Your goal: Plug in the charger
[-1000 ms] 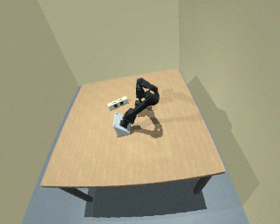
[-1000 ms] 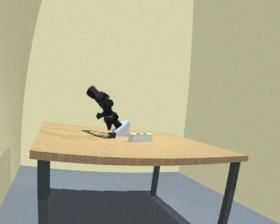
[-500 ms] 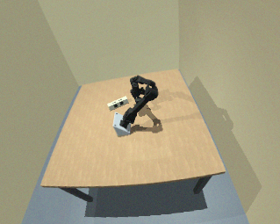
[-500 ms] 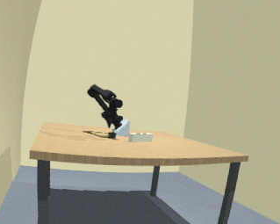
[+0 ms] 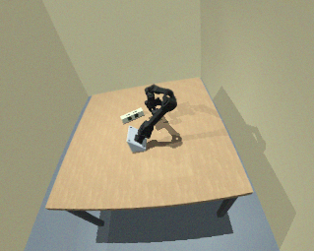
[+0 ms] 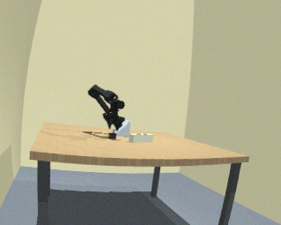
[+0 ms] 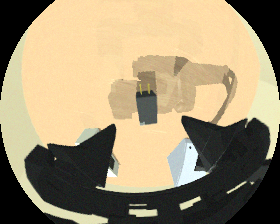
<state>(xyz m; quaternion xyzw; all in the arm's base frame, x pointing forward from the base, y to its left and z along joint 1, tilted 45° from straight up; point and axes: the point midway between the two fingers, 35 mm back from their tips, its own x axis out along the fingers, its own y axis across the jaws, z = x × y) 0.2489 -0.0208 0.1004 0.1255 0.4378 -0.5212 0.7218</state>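
Note:
The dark charger (image 7: 147,109) (image 6: 113,136) lies on the table. In the wrist view its two brass prongs point to the top of the picture, away from the gripper's body. In the top view I cannot tell it from the arm. My gripper (image 7: 149,122) (image 6: 114,125) is open and empty, pointing down above the charger, which shows centred between and slightly beyond the fingertips. The cream power strip (image 5: 140,113) (image 6: 141,138) lies to one side, with two dark outlets on it. In the wrist view the left finger hides most of the strip.
A pale blue wedge-shaped block (image 5: 133,142) (image 6: 124,128) (image 7: 181,162) stands by the arm's lower end, partly behind the right finger in the wrist view. The wooden table (image 5: 97,180) (image 6: 188,150) carries everything. The arm's shadow falls around the charger.

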